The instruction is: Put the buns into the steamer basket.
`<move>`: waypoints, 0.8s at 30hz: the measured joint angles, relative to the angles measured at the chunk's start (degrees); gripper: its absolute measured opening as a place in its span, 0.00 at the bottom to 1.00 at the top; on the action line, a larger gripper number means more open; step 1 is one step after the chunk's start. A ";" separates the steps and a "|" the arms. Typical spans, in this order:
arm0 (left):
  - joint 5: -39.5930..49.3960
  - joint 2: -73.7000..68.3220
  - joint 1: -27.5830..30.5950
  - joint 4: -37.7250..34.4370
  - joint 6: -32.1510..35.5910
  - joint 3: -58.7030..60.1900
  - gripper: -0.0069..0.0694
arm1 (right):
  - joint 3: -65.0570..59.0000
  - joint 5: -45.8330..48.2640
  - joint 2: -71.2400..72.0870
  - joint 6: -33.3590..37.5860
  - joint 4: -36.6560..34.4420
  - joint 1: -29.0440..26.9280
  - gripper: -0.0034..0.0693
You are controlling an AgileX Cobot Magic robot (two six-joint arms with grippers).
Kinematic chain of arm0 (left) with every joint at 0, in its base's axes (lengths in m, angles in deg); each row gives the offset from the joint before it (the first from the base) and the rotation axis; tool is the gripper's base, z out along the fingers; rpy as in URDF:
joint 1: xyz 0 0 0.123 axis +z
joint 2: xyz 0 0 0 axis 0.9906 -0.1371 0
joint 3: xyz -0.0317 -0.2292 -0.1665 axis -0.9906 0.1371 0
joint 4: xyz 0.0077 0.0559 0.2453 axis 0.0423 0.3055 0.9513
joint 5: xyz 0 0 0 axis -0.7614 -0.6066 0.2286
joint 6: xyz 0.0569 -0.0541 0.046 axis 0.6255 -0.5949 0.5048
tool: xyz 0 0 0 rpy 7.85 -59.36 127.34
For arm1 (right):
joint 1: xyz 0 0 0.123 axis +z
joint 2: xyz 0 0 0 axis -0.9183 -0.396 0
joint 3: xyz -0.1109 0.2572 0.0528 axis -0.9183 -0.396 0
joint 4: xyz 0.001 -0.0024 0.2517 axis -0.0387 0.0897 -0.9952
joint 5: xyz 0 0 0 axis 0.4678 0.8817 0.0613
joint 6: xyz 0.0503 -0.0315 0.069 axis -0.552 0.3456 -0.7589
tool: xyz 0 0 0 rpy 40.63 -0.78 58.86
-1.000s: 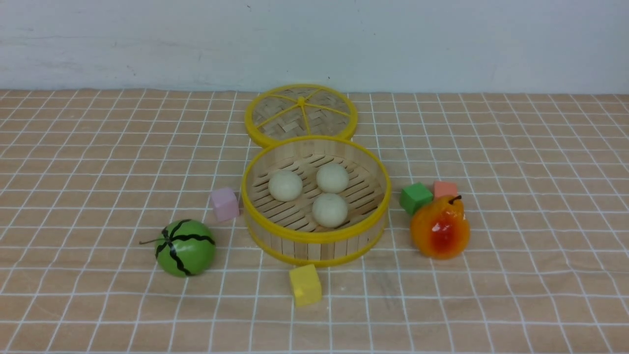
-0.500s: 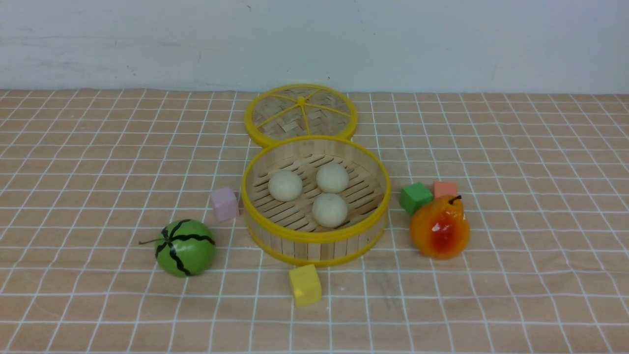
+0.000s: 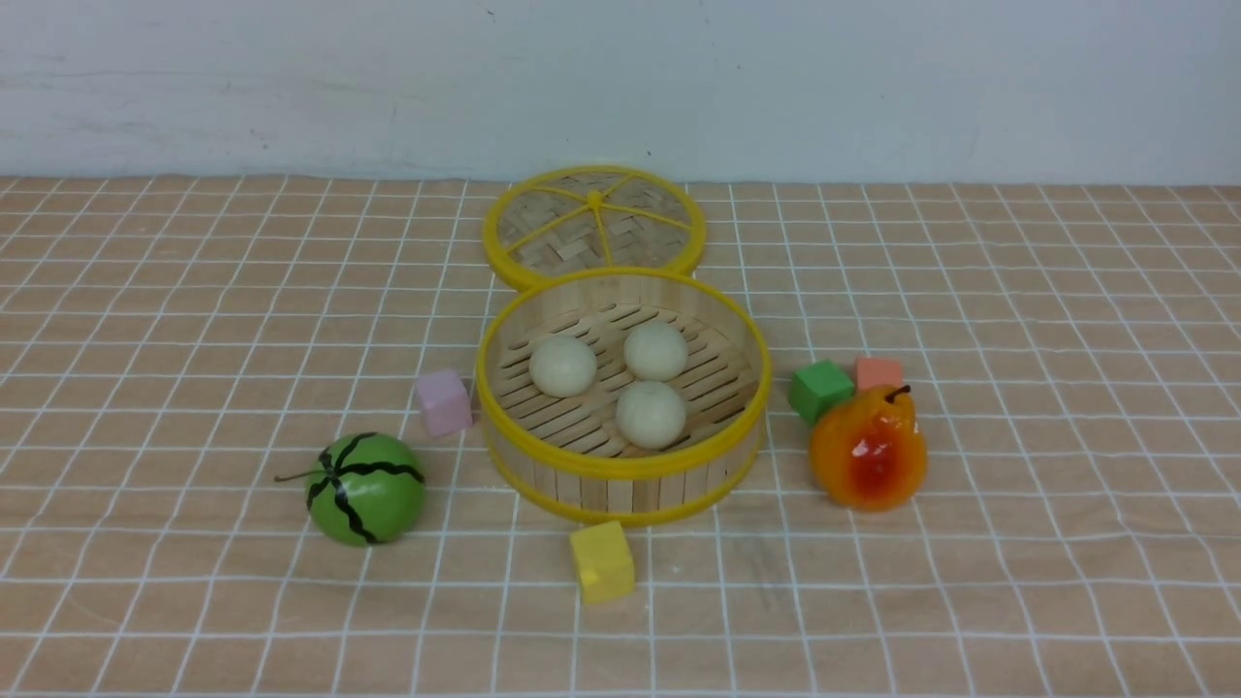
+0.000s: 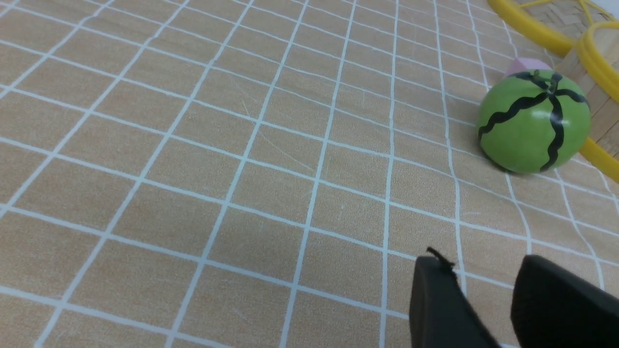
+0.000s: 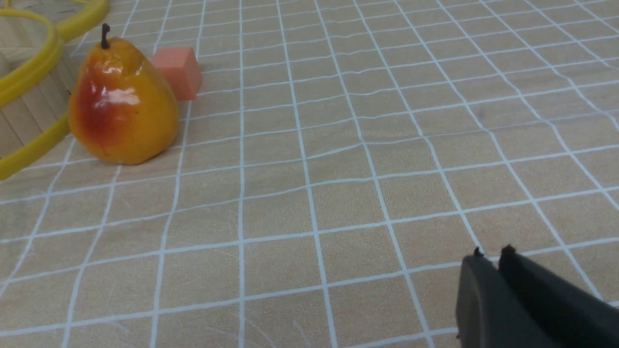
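Three off-white buns (image 3: 562,365) (image 3: 655,350) (image 3: 651,414) lie on the slatted floor of the round bamboo steamer basket (image 3: 620,467) at the middle of the table. No arm shows in the front view. In the left wrist view my left gripper (image 4: 483,263) hangs over bare cloth, open, with nothing between its fingers; a piece of the basket's rim (image 4: 597,63) shows beyond the watermelon. In the right wrist view my right gripper (image 5: 491,253) has its fingers together over bare cloth, well away from the basket's wall (image 5: 29,96).
The woven lid (image 3: 593,225) lies flat behind the basket. A green striped watermelon (image 3: 366,488) and a pink cube (image 3: 443,401) sit to its left. A yellow cube (image 3: 602,561) is in front. An orange pear (image 3: 868,449), green cube (image 3: 820,390) and salmon cube (image 3: 878,372) sit to the right.
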 joint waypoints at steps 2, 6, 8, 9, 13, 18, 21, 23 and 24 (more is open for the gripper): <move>0.00 0.00 0.00 0.00 0.00 0.00 0.40 | 0.00 0.00 0.00 0.00 0.00 0.00 0.11; 0.00 0.00 -0.60 0.00 0.00 0.00 0.40 | 0.00 0.00 0.00 0.00 0.00 0.00 0.12; 0.00 0.00 -1.51 0.00 0.00 0.00 0.40 | 0.00 0.00 0.00 0.00 0.00 0.00 0.12; 0.00 0.00 -2.09 0.00 0.00 0.00 0.40 | 0.00 0.00 0.00 0.00 0.00 0.00 0.12; -0.05 0.00 -4.36 0.00 0.00 0.00 0.40 | 0.00 0.00 0.00 0.04 0.00 0.00 0.12; -0.05 0.00 -4.96 0.00 0.00 0.00 0.40 | 0.00 0.00 0.00 0.04 0.00 0.00 0.13; -0.05 0.00 -4.96 0.00 0.00 0.00 0.40 | 0.00 0.00 0.00 0.04 0.00 0.00 0.14; -0.05 0.00 -4.96 0.00 0.00 0.00 0.40 | 0.00 0.00 0.00 0.04 0.00 0.00 0.14; -0.05 0.00 -4.96 0.00 0.00 0.00 0.40 | 0.00 0.00 0.00 0.17 0.00 0.00 0.14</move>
